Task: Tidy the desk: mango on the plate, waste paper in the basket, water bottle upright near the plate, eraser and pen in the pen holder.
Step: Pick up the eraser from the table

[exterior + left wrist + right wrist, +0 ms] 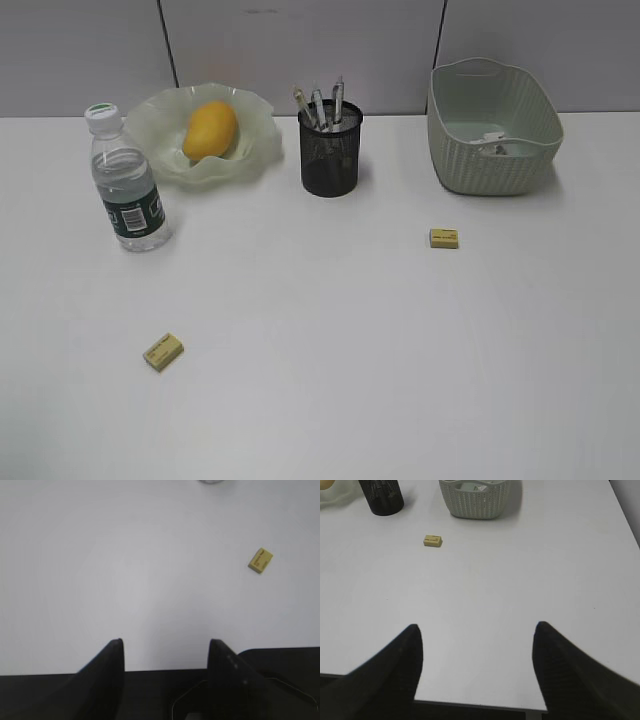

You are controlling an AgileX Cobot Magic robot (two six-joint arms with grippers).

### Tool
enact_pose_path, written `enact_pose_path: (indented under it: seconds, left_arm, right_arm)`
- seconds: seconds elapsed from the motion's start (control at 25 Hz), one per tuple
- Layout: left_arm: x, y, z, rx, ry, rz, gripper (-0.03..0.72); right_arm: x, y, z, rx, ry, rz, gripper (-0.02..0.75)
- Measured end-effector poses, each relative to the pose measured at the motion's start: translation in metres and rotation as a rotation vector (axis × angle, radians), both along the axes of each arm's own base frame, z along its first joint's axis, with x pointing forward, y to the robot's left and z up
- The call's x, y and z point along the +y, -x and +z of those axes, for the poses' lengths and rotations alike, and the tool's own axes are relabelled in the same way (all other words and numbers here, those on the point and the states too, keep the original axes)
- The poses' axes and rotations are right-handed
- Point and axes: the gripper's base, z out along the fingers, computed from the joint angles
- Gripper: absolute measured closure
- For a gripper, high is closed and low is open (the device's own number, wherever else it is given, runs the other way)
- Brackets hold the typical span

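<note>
On the white desk (330,330) the mango (210,130) lies in the ruffled green plate (160,112). The water bottle (128,185) stands upright just left of the plate. Pens (322,105) stick out of the black mesh pen holder (330,155). Waste paper (497,144) lies inside the basket (485,170). One yellow eraser (444,237) (433,540) lies in front of the basket, another eraser (163,351) (260,560) at the front left. My left gripper (166,642) and right gripper (477,627) hover open and hold nothing above the desk's near edge. Neither shows in the exterior view.
The right wrist view has the basket (477,502) and pen holder (381,497) far ahead, and the desk's right edge (625,510). A grey wall runs behind the desk. The bottle's base (212,481) peeks in at the top of the left wrist view.
</note>
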Motion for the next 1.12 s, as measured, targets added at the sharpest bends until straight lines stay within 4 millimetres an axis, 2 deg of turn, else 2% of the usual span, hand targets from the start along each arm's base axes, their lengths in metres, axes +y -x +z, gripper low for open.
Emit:
enact_pose_path:
  seconds: [0.12, 0.24, 0.6, 1.12]
  left_arm:
    - [0.002, 0.023, -0.014, -0.076, 0.007, 0.0, 0.29]
    - [0.004, 0.039, -0.024, -0.171, 0.016, -0.001, 0.295]
    - [0.008, 0.083, -0.034, -0.496, 0.031, -0.011, 0.295]
    - [0.009, 0.086, -0.041, -0.49, 0.005, -0.031, 0.327]
  right_arm:
    - [0.0, 0.0, 0.0, 0.0, 0.0, 0.0, 0.194]
    - [0.0, 0.0, 0.0, 0.0, 0.0, 0.0, 0.194]
    - [0.0, 0.0, 0.0, 0.0, 0.0, 0.0, 0.194]
    - [0.0, 0.0, 0.0, 0.0, 0.0, 0.0, 0.194]
